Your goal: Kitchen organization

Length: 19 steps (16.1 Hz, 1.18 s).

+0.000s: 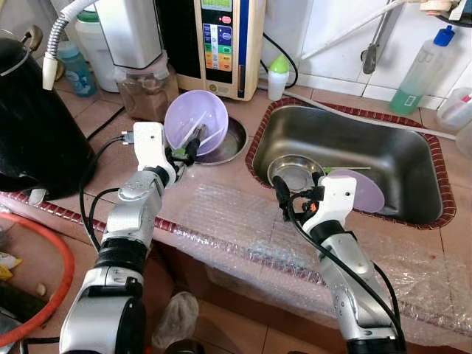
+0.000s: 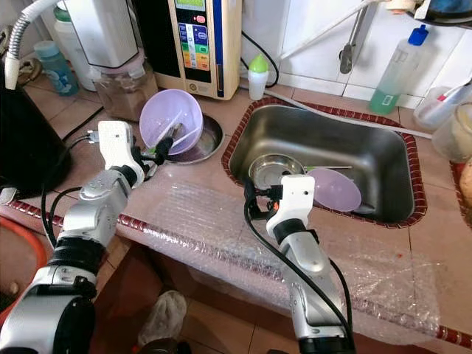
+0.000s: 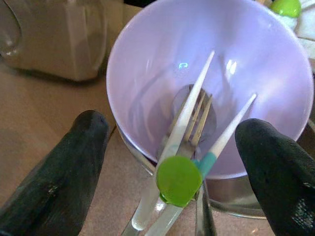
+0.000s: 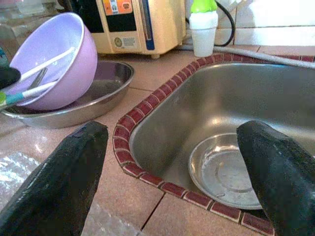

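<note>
Left gripper (image 1: pixel 188 151) reaches forward to the tilted lilac bowl (image 1: pixel 196 121), fingers spread either side of the utensils (image 3: pixel 189 147), gripping nothing. The bowl rests on a steel plate (image 1: pixel 230 144), its mouth facing the gripper; the utensils' long axes run from rim into bowl. Right gripper (image 4: pixel 172 172) hovers wide open at the near rim of the sink (image 1: pixel 383 158).

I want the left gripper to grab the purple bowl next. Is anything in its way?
Yes. Chopsticks and a fork lean out of the purple bowl toward the open left gripper.
</note>
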{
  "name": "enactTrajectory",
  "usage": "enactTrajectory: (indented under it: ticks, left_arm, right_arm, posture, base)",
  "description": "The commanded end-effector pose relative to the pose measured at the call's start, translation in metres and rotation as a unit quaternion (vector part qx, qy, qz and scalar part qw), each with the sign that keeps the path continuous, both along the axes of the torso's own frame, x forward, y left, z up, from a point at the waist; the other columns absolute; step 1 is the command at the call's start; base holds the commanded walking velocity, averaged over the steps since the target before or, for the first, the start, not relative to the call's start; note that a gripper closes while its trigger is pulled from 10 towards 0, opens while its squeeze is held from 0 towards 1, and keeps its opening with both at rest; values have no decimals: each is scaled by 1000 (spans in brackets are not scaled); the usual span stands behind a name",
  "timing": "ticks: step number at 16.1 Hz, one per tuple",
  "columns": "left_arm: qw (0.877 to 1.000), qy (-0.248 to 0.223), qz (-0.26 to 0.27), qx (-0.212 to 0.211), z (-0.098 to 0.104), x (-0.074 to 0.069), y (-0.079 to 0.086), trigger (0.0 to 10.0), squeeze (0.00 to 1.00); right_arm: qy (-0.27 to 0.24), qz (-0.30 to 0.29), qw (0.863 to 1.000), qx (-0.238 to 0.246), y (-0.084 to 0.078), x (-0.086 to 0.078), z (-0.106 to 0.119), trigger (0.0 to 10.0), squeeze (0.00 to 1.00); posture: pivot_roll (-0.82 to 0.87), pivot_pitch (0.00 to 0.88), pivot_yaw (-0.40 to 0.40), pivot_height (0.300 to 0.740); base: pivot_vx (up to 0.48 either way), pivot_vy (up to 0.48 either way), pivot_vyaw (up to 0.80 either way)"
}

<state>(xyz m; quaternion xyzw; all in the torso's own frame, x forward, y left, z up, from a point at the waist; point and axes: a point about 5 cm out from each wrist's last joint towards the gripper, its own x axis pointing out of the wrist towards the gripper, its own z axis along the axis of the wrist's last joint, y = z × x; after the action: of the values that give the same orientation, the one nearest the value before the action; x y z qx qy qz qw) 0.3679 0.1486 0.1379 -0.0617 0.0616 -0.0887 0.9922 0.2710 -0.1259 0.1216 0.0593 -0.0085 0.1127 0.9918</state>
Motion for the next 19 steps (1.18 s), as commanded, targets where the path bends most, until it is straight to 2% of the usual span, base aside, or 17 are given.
enactTrajectory:
  ticks: [1,3,4,19]
  left_arm:
    - [1000,-1,-1,12,3,5,1,2235,0]
    - [1000,3,-3,15,1,6,1,2118,0]
    - [1000,3,-3,15,1,8,2,157,0]
    - [999,25,-10,27,-2,13,7,0,0]
  right_arm:
    - [-1,2,1000,-1,1,-1,3,10000,0]
    - [2,4,1000,-1,1,-2,3,10000,0]
    - [4,7,1000,0,2,-3,2,10000,0]
    - [10,14,1000,3,6,0,2,10000,0]
  posture:
    - [-44,59,57,740]
    - [-44,59,57,740]
    - [-44,59,57,740]
    - [-39,57,57,740]
  base:
    - [0,0,0]
    - [0,0,0]
    - [0,0,0]
    - [0,0,0]
